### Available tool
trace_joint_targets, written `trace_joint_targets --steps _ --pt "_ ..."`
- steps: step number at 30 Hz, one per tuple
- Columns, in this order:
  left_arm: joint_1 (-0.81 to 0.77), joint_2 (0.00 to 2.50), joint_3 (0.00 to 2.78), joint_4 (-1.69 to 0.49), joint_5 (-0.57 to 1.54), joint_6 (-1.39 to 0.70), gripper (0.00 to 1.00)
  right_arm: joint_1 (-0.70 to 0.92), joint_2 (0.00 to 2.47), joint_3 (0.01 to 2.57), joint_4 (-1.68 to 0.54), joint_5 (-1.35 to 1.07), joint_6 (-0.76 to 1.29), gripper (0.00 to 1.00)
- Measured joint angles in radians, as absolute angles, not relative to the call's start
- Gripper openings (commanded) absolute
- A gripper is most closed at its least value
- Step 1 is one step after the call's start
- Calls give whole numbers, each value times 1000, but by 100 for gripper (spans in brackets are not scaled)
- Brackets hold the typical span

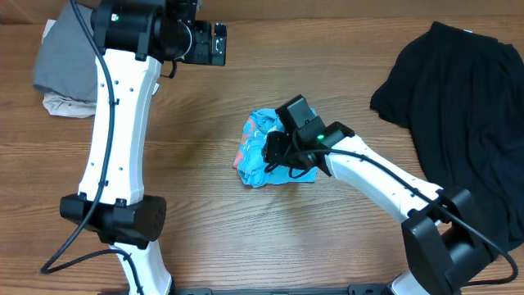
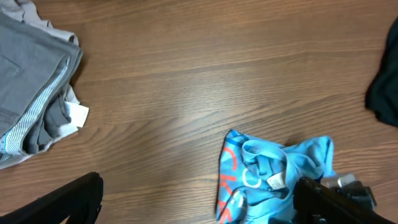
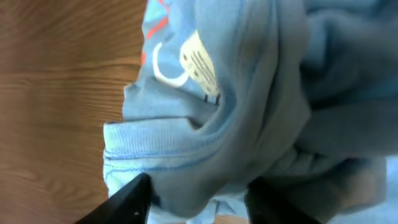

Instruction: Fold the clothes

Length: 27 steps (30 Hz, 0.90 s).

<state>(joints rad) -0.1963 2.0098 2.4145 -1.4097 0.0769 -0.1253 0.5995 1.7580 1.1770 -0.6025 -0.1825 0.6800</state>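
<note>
A crumpled light-blue garment (image 1: 255, 139) with red and white print lies at the table's middle. It also shows in the left wrist view (image 2: 273, 168) and fills the right wrist view (image 3: 249, 93). My right gripper (image 1: 278, 152) is down on the garment's right side. Its fingers (image 3: 199, 199) are closing on a thick bunch of the blue cloth near the hem. My left gripper (image 1: 214, 43) hangs above the table at the back left. It is open and empty (image 2: 198, 183), well apart from the garment.
A folded grey stack of clothes (image 1: 61, 61) sits at the back left corner, seen also in the left wrist view (image 2: 31, 99). A large black garment (image 1: 467, 98) is spread over the right side of the table (image 1: 188, 164).
</note>
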Motion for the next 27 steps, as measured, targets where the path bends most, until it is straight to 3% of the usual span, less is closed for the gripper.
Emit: trace_joint_targets --steps 2,4,13,15,16,18,22,27 --pt "-196 2025 2415 -1422 73 -125 100 601 1758 1179 -658 -176 690 11" --pt "-196 2046 2414 -1428 70 -125 100 590 1758 1192 -756 -170 698 4" --pt "-196 2099 2413 -1436 54 -125 100 408 1743 1299 -1129 -122 646 4" --pt "-196 2099 2413 -1436 41 -125 100 379 1743 1299 -1118 -123 623 16" --pt "-196 2099 2413 -1436 35 -125 100 376 1743 1299 -1103 -134 609 29" --pt "-196 2099 2413 -1431 13 -125 100 386 1742 1301 -1021 -188 571 42" --pt "-192 2099 2413 -1419 -6 -125 100 458 1740 1319 -955 -244 542 54" --pt "-182 2099 2413 -1418 -13 -125 100 552 1738 1330 -944 -233 546 57"
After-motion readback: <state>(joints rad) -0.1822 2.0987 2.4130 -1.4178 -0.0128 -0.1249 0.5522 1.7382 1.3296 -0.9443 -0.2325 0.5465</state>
